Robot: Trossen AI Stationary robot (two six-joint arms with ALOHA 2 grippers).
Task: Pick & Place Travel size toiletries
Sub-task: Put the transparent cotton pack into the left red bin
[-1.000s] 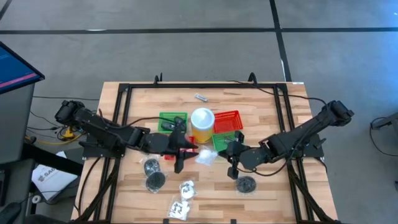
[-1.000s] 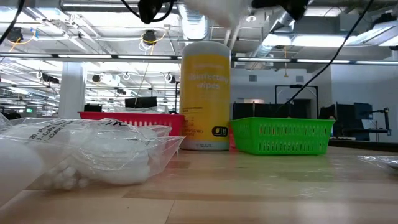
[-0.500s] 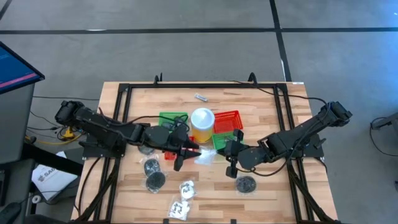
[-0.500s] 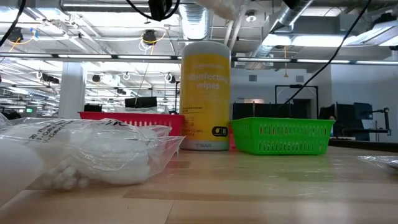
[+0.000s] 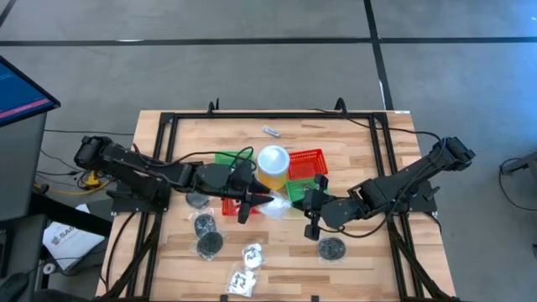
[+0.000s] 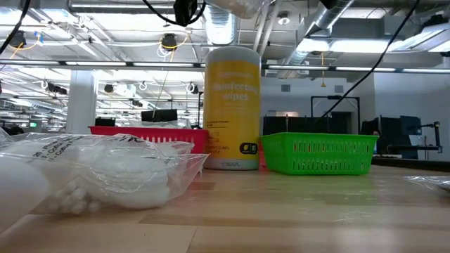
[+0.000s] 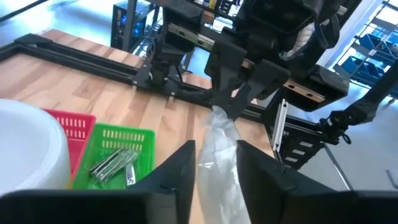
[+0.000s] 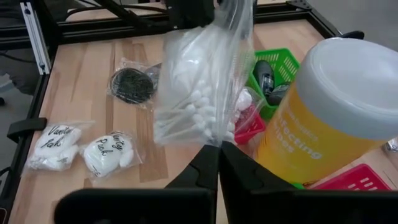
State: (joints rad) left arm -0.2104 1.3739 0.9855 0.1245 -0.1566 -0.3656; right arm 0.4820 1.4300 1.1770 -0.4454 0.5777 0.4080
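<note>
Clear swab bag [image 8: 202, 93] pinched by both tools, left [image 5: 262, 200], right [image 5: 307, 207], beside yellow canister [image 5: 273, 167].

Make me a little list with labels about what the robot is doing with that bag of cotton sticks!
bag: clear, full of cotton swabs, held up off the table between the two arms
right gripper: shut on one edge of the bag
left gripper: at the bag's other end
tub: yellow, white lid, upright among the baskets
green basket: holds metal pieces
table: white packets and a bag of dark pieces lie loose
</note>
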